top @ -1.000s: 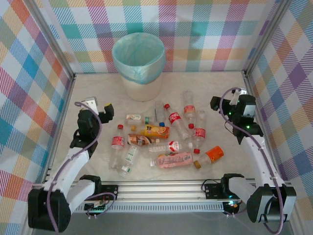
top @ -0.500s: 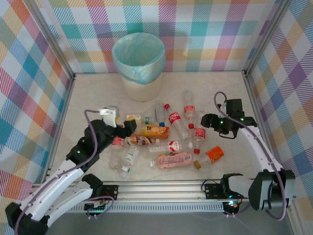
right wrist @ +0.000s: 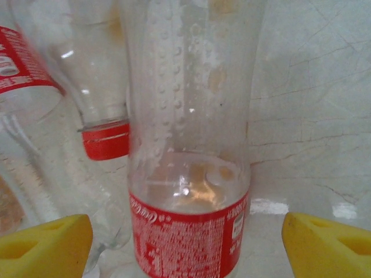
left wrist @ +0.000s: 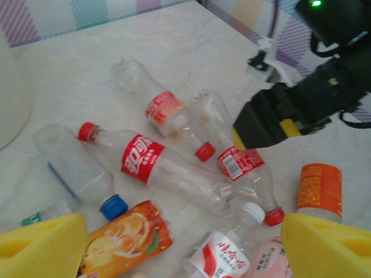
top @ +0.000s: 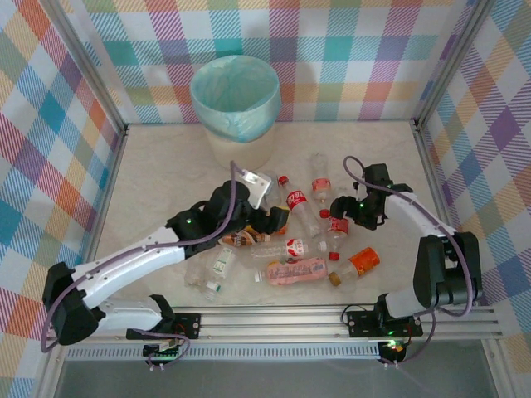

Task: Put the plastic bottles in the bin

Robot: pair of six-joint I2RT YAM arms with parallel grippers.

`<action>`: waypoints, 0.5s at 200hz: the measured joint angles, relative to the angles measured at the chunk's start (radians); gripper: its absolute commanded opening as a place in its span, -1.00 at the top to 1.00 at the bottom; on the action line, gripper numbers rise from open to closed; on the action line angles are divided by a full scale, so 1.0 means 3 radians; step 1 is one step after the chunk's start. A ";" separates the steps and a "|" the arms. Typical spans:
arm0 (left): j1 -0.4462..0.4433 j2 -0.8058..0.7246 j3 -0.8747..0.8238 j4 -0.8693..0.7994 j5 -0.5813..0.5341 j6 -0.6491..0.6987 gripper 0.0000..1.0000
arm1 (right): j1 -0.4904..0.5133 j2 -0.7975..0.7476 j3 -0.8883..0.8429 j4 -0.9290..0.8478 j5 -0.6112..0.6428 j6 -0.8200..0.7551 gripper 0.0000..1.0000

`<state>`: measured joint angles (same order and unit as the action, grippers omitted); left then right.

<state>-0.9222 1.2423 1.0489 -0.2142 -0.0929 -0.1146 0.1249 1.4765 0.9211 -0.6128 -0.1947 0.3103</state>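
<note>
Looks like the pick-up step: finds the plastic bottles (top: 286, 249) heaped mid-desk (top: 158, 174), well short of the bin (top: 241, 149) by the far wall. Holds the left hand (left wrist: 185, 243) open above the heap, gripping nothing; straddles a red-labelled bottle (right wrist: 188, 145) with the right hand (right wrist: 185, 243), likewise open, pads clear of it. Calls next, probably, for closing there, lifting, carrying over the rim, releasing.
</note>
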 measured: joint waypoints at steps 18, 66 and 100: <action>-0.0022 0.0155 0.0141 -0.0027 0.0064 0.0003 -0.74 | 0.0000 0.0135 0.0011 0.0055 0.0004 -0.0004 -0.69; -0.0023 0.0381 0.0398 -0.0122 0.0148 -0.0003 -0.74 | 0.0001 0.0399 0.0028 0.0131 0.0014 -0.0015 -0.68; -0.0023 0.0423 0.0486 -0.0239 0.0149 -0.0003 -0.73 | 0.0000 0.0544 0.0067 0.0158 0.0037 -0.0038 -0.59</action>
<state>-0.9291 1.3693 1.1946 -0.2859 -0.0483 -0.1154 0.1249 1.6398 0.9413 -0.5655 -0.1837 0.2989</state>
